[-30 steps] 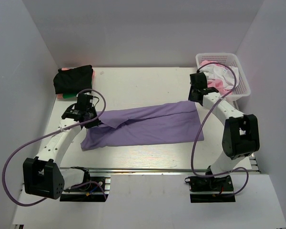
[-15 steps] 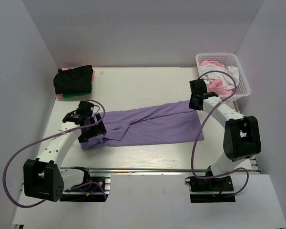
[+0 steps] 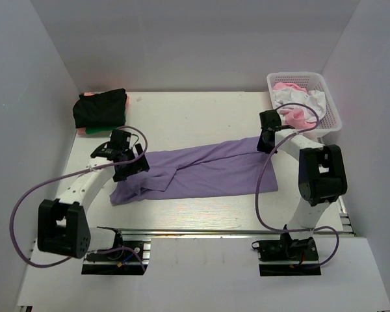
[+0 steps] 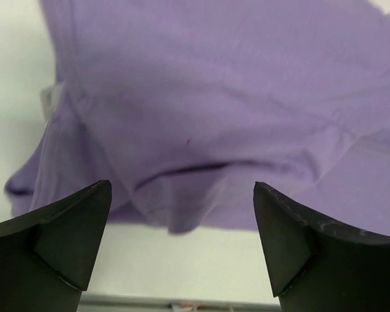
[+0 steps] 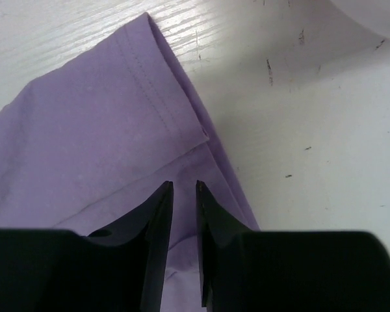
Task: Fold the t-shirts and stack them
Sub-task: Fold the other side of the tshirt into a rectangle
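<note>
- Across the middle of the white surface [image 3: 195, 117] lies the purple t-shirt [image 3: 208, 172]. It is folded lengthwise into a long band running left to right, with its right end angled slightly away from the arm bases.
- At the shirt's left end, where the cloth is rumpled, my left gripper [image 3: 131, 168] hangs just over the fabric. Its jaws are spread wide and nothing sits between them.
- From the left wrist camera, both dark fingers [image 4: 65, 234] frame creased purple cloth and a folded edge. A strip of bare surface shows on the near side of the shirt.
- At the shirt's far right corner, my right gripper [image 3: 266, 140] points down at the cloth.
- From the right wrist camera, its two fingers [image 5: 153, 227] stand with only a narrow slit between them, and nothing is caught in that slit. The tips sit over a stitched hem close to the shirt's edge. I cannot tell whether they touch the fabric.
- Well beyond the shirt's left end, in the far left corner, a folded black t-shirt [image 3: 101, 107] rests in a small stack, with pink cloth showing at its edges.
- Just beyond the shirt's right end, past the right gripper, a white lattice basket [image 3: 333, 116] holds loose pink and white cloth [image 3: 299, 107].
</note>
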